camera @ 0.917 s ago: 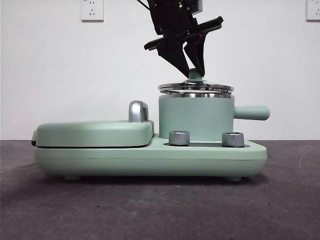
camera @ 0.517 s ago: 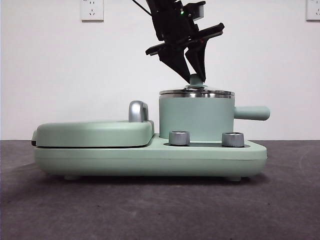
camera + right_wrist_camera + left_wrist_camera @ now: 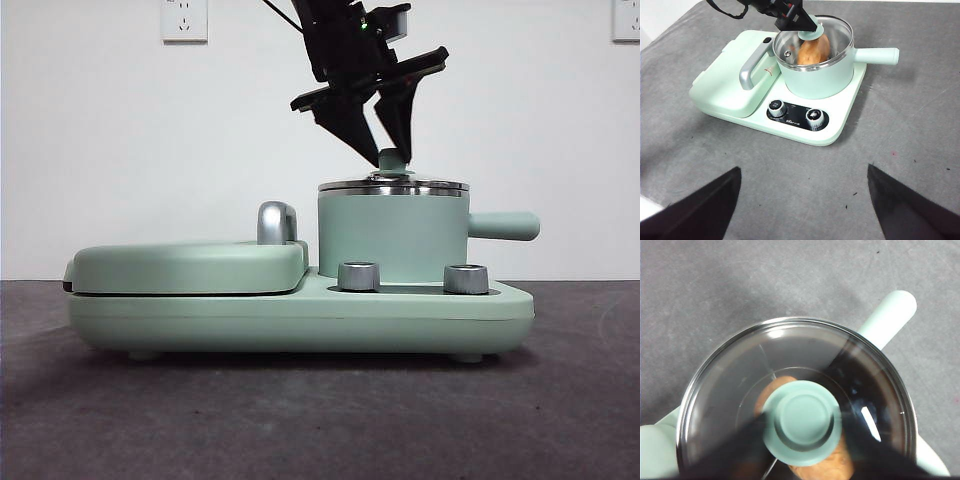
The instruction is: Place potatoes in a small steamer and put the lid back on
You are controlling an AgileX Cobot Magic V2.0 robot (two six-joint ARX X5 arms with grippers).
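Observation:
The small steamer (image 3: 392,235) stands on the right half of the mint-green cooker base (image 3: 300,320). The glass lid (image 3: 392,186) sits flat on the steamer's steel rim. My left gripper (image 3: 391,160) comes down from above, its jaws on either side of the lid's mint knob (image 3: 802,426) and slightly parted. The potato (image 3: 771,390) lies inside the steamer and shows through the glass, also in the right wrist view (image 3: 812,50). My right gripper (image 3: 802,200) is open and empty, high above the table in front of the cooker.
The steamer's side handle (image 3: 505,225) sticks out to the right. The closed grill plate (image 3: 190,265) with its chrome handle (image 3: 276,222) is on the left of the base. Two steel dials (image 3: 359,276) (image 3: 466,278) sit on the front. Dark grey tabletop (image 3: 320,420) lies all around.
The left gripper lowered the lid from just above the rim onto the steamer. Since then its jaws have parted a little at the knob. The right arm is not shown earlier.

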